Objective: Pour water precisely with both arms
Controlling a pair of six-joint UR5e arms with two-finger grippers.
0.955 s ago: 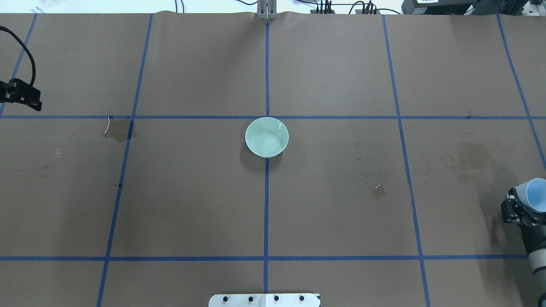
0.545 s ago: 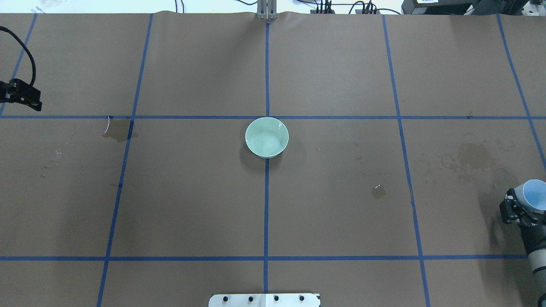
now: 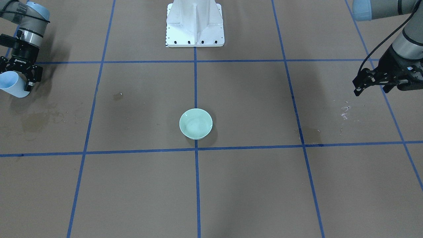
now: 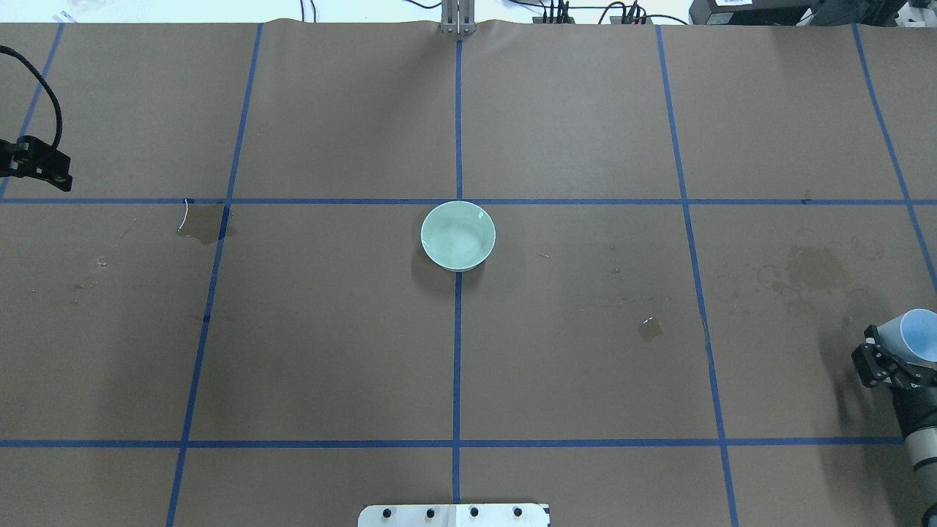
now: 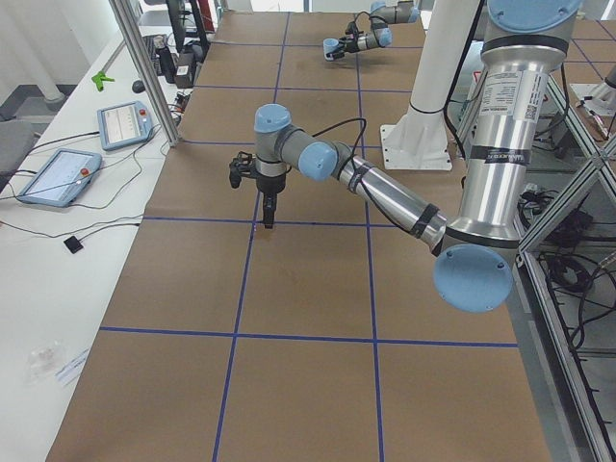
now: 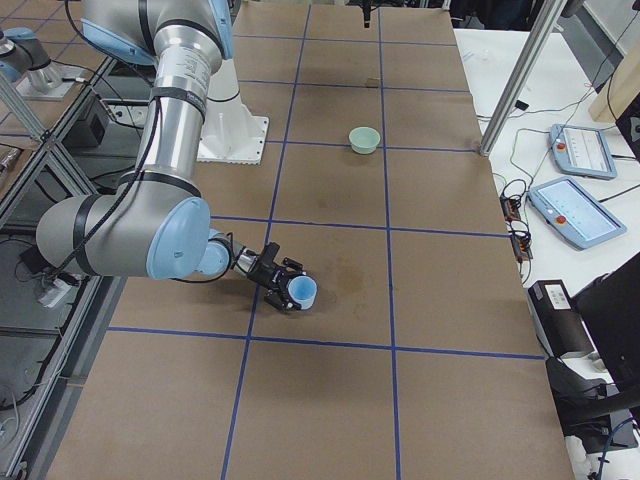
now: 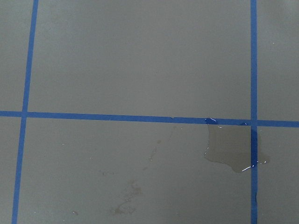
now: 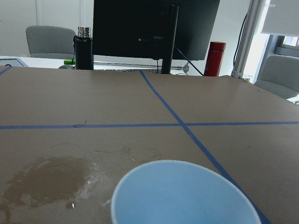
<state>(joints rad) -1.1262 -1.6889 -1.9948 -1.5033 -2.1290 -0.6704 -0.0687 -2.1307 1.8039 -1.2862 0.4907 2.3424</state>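
Observation:
My right gripper (image 4: 894,350) is wide open around a light-blue cup (image 4: 919,334) at the table's right edge with the cup tilted, close to the paper. The cup also shows in the front view (image 3: 12,88), the right-side view (image 6: 302,291) and the right wrist view (image 8: 184,198). I cannot tell whether water is in it. A pale green bowl (image 4: 458,236) stands at the table's centre, also seen in the front view (image 3: 195,123), with faint glints inside. My left gripper (image 4: 51,174) hangs open and empty at the far left, fingertips down (image 5: 268,219).
Brown paper with blue tape lines covers the table (image 4: 571,380). A small puddle (image 7: 232,150) lies under my left gripper, also in the overhead view (image 4: 205,223). A wet spot (image 4: 649,329) and a dried stain (image 4: 812,267) lie right of centre. The white pedestal (image 3: 195,23) stands at the robot's side.
My right gripper has opened wider around the cup, which has hardly moved. My left gripper has not moved. The bowl has not moved.

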